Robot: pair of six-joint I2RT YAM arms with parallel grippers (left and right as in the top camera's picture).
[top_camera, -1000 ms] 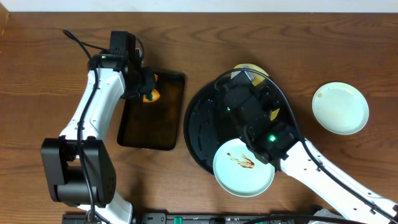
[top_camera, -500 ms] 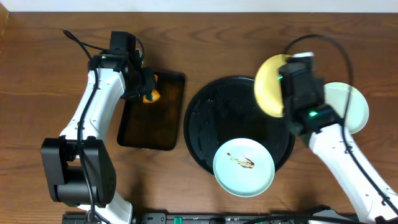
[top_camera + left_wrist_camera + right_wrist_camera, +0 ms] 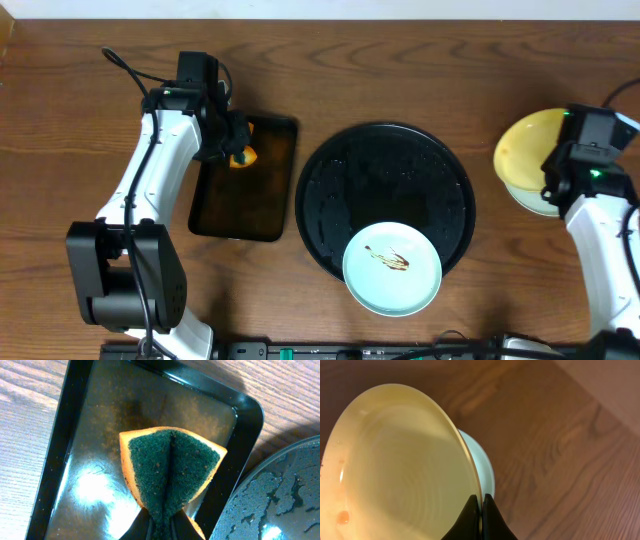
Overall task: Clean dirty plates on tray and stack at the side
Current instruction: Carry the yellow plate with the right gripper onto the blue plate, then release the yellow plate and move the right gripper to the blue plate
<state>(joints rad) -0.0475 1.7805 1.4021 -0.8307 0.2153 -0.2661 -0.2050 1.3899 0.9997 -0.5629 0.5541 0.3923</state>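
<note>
Brown wood-grain counter (image 3: 400, 60) under everything. Nearest the robot, a mint-blue plate (image 3: 392, 268) marked with a brown sauce streak (image 3: 388, 258), resting on the near edge of the round black tray (image 3: 385, 170) and overhanging its rim. Glossy tray floor behind it, beaded with wet patches.

Off to the right, well apart from that tray: right pincer (image 3: 481, 505) pinched narrow on the rim of the pale yellow plate (image 3: 400, 470), holding it tilted with the hollow side toward the wrist camera. Small orange spot low on that plate's inner face. Directly below and behind, a second mint-blue plate (image 3: 484, 465) flat on the counter, mostly covered by the yellow one; cannot tell whether the two touch.

Farther back on the left, a rectangular black tray (image 3: 100, 420) just beside the round one, a strip of wood between them. Over its far end, left pincer (image 3: 162, 522) clamped on a sponge (image 3: 172, 467): green scrub face toward the camera, yellow-orange body behind, creased down the middle by the squeeze.
</note>
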